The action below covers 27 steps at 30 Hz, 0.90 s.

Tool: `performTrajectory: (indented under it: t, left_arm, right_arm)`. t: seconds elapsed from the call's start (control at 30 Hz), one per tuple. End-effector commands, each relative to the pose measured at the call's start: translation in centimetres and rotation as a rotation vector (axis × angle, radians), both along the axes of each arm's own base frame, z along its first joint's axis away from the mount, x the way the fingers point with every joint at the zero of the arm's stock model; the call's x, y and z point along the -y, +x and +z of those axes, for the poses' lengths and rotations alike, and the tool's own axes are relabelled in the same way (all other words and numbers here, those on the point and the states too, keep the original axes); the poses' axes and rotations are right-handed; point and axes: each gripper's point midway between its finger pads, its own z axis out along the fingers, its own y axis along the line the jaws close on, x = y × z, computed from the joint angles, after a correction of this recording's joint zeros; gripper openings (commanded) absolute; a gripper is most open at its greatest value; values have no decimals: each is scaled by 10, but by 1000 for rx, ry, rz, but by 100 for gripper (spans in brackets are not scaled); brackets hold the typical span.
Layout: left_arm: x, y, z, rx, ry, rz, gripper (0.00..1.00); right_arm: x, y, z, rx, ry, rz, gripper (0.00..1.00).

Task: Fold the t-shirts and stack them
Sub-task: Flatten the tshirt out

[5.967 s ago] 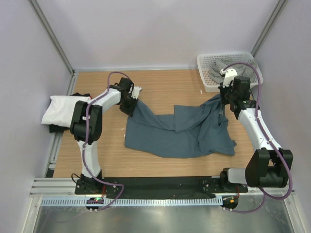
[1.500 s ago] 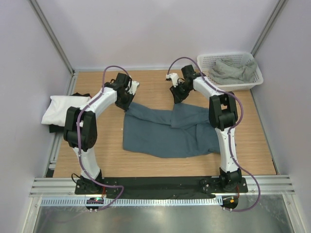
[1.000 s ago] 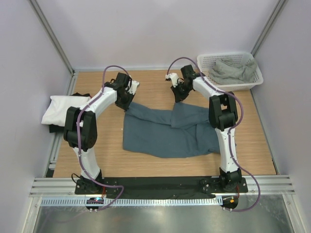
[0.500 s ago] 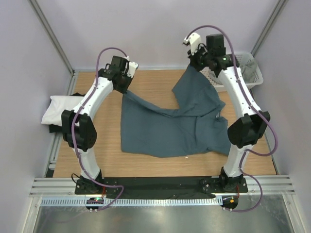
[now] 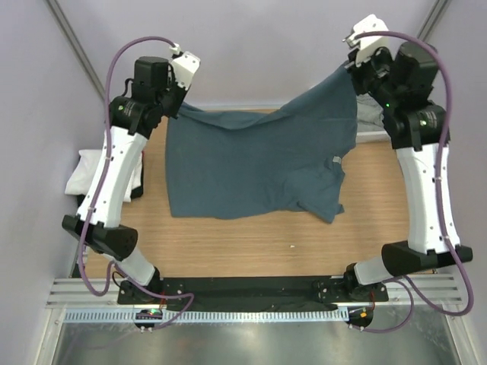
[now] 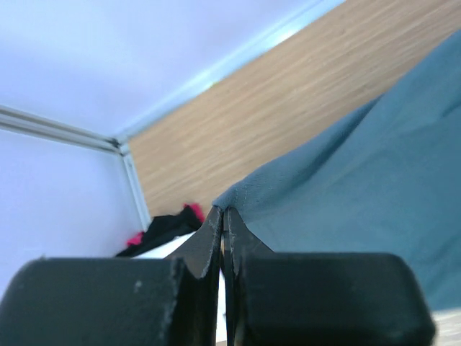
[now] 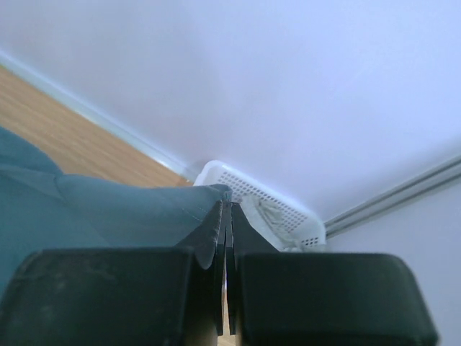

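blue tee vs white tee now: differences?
The blue t-shirt is held up and spread wide, two corners pinched by the left gripper and right gripper; the white t-shirt lies untouched at the table's left edge. Blue is unfolded; white is a compact folded bundle. Both are plain cloth.

Wooden tabletop (image 5: 251,247), enclosed by pale lilac walls (image 5: 251,46) with aluminium corner posts (image 5: 79,53). White plastic mesh basket (image 7: 241,186) stands at the far right corner. A black base plate (image 5: 251,287) and a white toothed strip (image 5: 251,315) run along the near edge.

Around me stood pale lilac walls (image 5: 251,46), evenly lit; beneath, a wooden tabletop (image 5: 251,243) framed by aluminium posts (image 5: 76,47).
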Motion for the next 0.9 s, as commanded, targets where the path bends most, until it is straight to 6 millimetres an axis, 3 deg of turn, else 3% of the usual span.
performTrajectory:
  t: [0.0,0.03,0.1,0.13,0.23,0.47,0.6,0.7,0.73,0.87]
  left_arm:
    - [-9,-34,57,133,69,-30,0]
    - [-12,-46,75,178,55,-35,0]
    - [-15,-60,88,207,46,-46,0]
    - [-21,-74,103,244,30,-41,0]
    - [-27,-97,115,271,10,-53,0]
    - [-36,-172,148,371,-42,-156,0]
    - [-42,-194,169,442,-54,-179,0]
    - [-45,-199,189,501,-71,-171,0]
    - [-47,-204,205,548,-83,-164,0]
    - [-51,-202,229,634,-71,-149,0]
  right_arm:
    - [14,-43,63,181,60,-32,1]
    - [14,-53,71,200,81,-26,1]
    - [17,-76,89,245,113,-24,1]
    - [20,-99,105,290,135,-20,1]
    - [26,-151,134,379,198,-11,1]
    - [37,-235,172,514,251,11,1]
    - [43,-278,204,621,301,19,1]
    - [43,-287,218,668,309,22,1]
    - [44,-296,228,709,316,31,1]
    - [42,-290,246,762,329,42,1]
